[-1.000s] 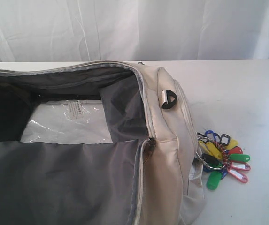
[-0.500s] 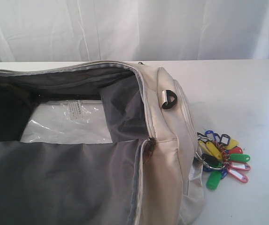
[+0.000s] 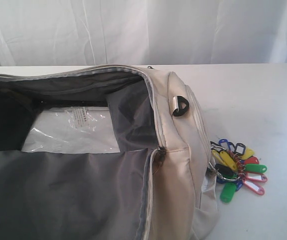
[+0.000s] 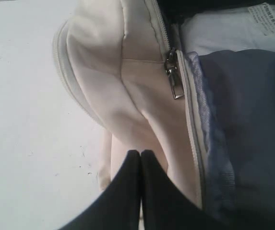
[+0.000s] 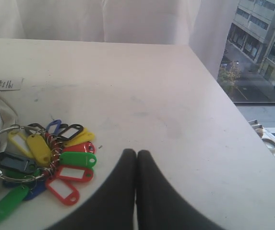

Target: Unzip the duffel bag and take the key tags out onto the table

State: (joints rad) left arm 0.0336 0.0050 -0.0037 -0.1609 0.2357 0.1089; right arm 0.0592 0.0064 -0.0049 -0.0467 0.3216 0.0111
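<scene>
The duffel bag (image 3: 178, 165) lies on the white desk (image 3: 256, 95) with its main zip run open. The mouth gapes wide in the exterior view, showing grey lining and a clear plastic packet (image 3: 73, 131) on the bag's floor. The metal zip pull (image 4: 174, 82) hangs at the end of the opening, close to the bag's end panel, below the dark D-ring (image 3: 180, 106).

The key tags (image 3: 236, 171) are outside the bag. The bunch of red, green, yellow, blue and black tags fans out flat on the desk just beside the bag's end. Whether the bunch touches the fabric cannot be told. A white paper tag (image 5: 8, 84) lies apart from them, farther along the desk.

The left end effector (image 4: 140, 154) has its two dark fingers pressed together on nothing, and it hovers by the bag's cream side below the zip pull. The right end effector (image 5: 136, 154) is likewise closed and empty, poised over bare desk near the key tags but not touching them.

Judged from this layout, both parts of the task look done: the bag is unzipped and the tags rest on the desk. No tags show inside the bag, though the dark left part of the interior is hard to read. What seems left, at most, is for the arms to draw clear.
</scene>
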